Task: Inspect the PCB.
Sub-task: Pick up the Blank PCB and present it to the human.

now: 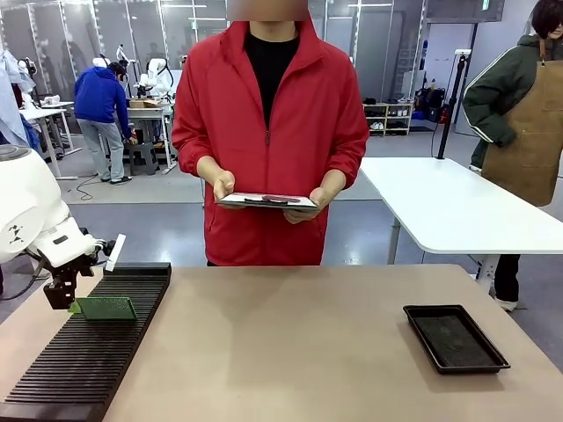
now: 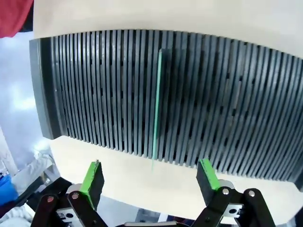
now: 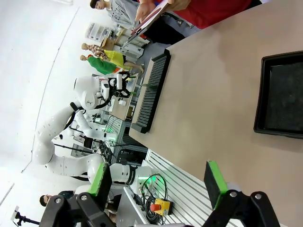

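— PCB (image 1: 106, 308), appearance?
— Thin, flat, green, rectangular. Standing on one long edge in a slot of the black ribbed rack (image 1: 88, 369). From the left wrist, merely a fine green line, edge-on.
— Position against the left end effector (image 2: 150, 163)?
— Straight ahead, on the centre line between the two fingers, touching neither green pad. Fingers spread wide, gripping nothing. Hanging low just beside the rack's long side, on a white arm reaching in from the left.
— And the right end effector (image 3: 157, 165)?
— Likewise spread wide and empty, above the worktop (image 3: 213, 94), black tray (image 3: 284, 94) ahead of it.
— Anything hard to make out?
— Components and print on the board, too small. Right arm cut off beneath its fingers.
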### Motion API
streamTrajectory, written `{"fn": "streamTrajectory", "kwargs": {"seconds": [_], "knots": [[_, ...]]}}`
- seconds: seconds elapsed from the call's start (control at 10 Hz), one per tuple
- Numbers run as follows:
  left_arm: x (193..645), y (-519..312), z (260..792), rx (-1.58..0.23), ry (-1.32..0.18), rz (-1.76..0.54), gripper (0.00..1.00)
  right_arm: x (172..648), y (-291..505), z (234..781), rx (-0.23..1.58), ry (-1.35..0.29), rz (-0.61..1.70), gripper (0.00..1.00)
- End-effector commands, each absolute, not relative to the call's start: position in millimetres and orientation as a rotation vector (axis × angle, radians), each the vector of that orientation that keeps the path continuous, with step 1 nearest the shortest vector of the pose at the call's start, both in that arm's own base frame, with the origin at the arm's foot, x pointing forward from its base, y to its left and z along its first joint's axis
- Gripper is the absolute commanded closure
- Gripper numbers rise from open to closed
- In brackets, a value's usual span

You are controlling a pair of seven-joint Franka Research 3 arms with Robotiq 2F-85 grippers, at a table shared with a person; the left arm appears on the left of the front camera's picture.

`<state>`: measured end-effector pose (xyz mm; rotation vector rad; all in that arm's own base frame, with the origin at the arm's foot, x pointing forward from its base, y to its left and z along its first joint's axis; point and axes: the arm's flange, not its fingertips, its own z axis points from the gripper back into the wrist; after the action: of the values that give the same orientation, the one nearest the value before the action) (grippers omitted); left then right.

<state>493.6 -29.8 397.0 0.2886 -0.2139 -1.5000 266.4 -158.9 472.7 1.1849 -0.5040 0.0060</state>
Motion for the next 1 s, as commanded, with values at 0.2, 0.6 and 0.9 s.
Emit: {"fn": "streamTrajectory", "kwargs": {"seconds": [0.2, 0.6, 0.9], "knots": [[508, -18, 363, 0.287, -0.267, -1.490, 0.00, 268, -160, 474, 1.194, -0.526, 0.024, 0.00], [512, -17, 356, 0.276, -0.258, -1.495, 0.96, 268, -160, 474, 1.194, -0.526, 0.024, 0.00], [505, -20, 352, 0.240, -0.230, -1.496, 1.00, 268, -160, 474, 1.194, -0.526, 0.024, 0.00]]}}
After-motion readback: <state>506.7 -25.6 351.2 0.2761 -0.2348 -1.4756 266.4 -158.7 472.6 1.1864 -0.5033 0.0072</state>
